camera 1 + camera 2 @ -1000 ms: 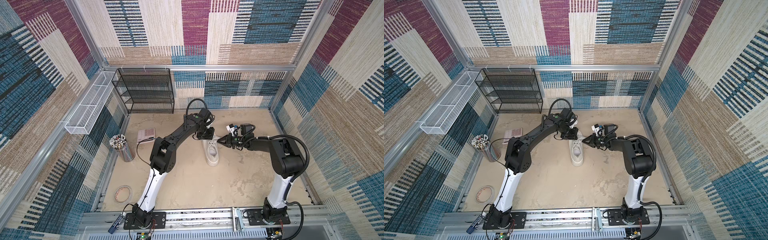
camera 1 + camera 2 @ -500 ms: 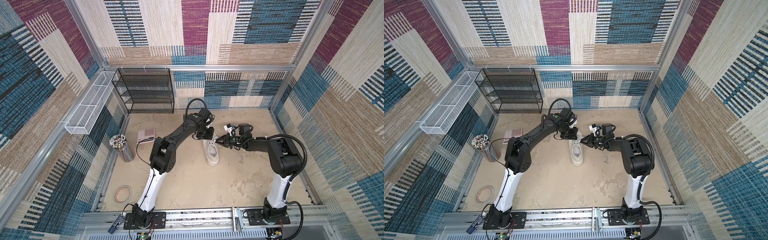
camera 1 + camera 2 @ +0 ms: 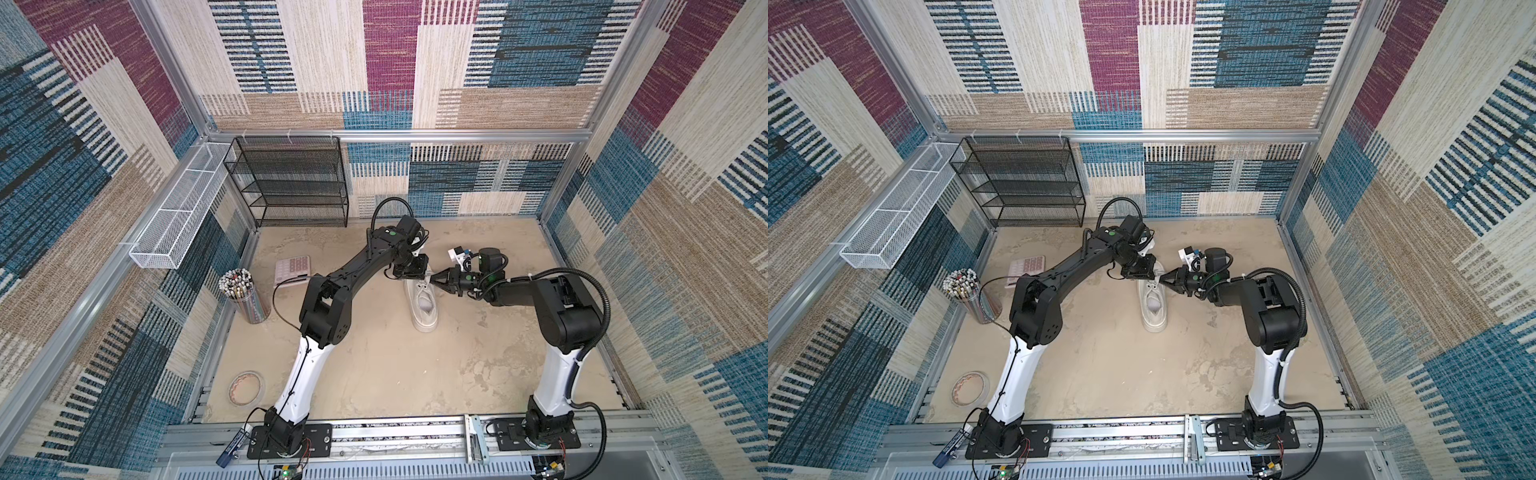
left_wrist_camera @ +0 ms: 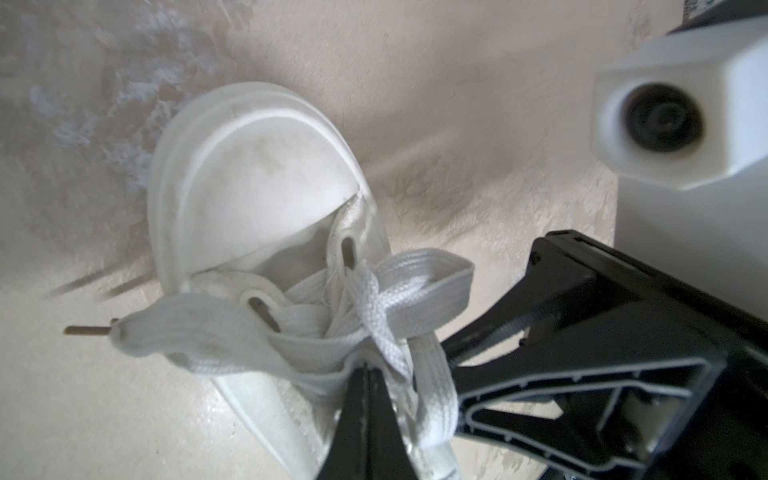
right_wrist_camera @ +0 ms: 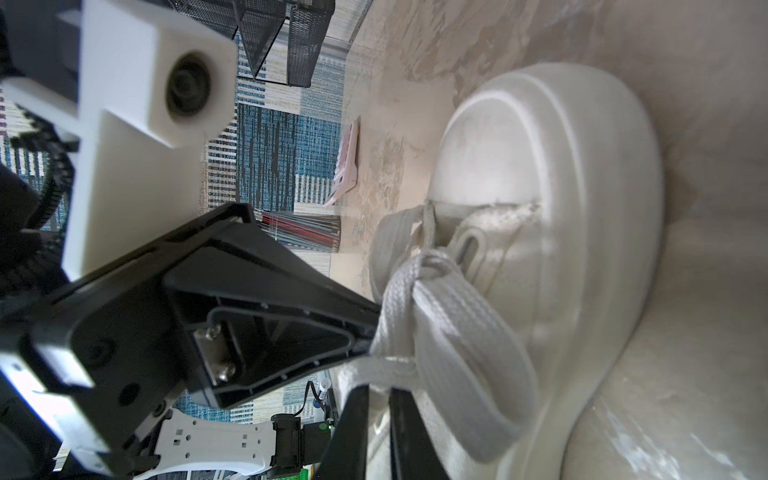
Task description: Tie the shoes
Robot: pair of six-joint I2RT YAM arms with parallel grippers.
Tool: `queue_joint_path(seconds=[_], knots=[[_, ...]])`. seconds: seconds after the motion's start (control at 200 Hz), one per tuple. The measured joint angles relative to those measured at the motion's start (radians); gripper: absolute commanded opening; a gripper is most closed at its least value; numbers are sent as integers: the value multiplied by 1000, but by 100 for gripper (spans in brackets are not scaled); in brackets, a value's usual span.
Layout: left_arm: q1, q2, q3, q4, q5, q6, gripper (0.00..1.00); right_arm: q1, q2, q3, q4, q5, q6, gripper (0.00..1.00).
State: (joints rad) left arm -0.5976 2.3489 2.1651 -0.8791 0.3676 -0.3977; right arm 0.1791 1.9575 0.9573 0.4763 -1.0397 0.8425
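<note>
Item: sneaker, single, white, low-top, standing upright near the middle of the sandy, mottled table. Its toe points to the back wall, and both arms meet over the laced throat. Laces: flat, wide, off-white woven tape, ribbed lengthwise and limp. They cross once over the tongue, one fold lying out to the side as a loop. One free end finishes in a thin tan aglet that juts beyond the sole edge. Toe cap: smooth rounded rubber, faintly scuffed. Sole: thick stepped platform, matte. Eyelets: long oval slots. Left gripper: jaws fully together, pinching a lace strand just behind the crossing. Right gripper: jaws a slit apart, apparently nipping the neighbouring strand, though its tips sit at the frame edge and the hold is not plain. Step in hand, by your likely reckoning: drawing the crossing down into a knot. Draw your two strands apart low, level and evenly. Flat tape may slide through a weak pinch, so hold it across its full width, close to the crossing. The shoe looks light and stands unclamped, so balance the two pulls or it may swing or tip.
</note>
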Motion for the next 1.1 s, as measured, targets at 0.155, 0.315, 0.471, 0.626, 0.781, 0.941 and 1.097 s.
queue_joint_path(seconds=[0.155,0.315,0.471,0.626,0.781,0.941,1.097], knots=[[0,-1,-5,0,6,1,0,0,11,-2,33,2,20,19],[0,-11,-14,0,11,4,0,1,24,-3,54,3,34,20],[0,-13,-15,0,32,4,0,2,34,-3,79,0,54,21],[-1,-13,-15,0,39,6,0,3,43,-2,103,-2,73,21],[-1,-13,-15,0,49,7,0,8,51,0,127,-9,94,21],[0,-13,-15,-2,50,7,0,13,54,0,141,-17,103,16],[0,-12,-15,-3,50,7,0,13,59,0,158,-24,107,4]])
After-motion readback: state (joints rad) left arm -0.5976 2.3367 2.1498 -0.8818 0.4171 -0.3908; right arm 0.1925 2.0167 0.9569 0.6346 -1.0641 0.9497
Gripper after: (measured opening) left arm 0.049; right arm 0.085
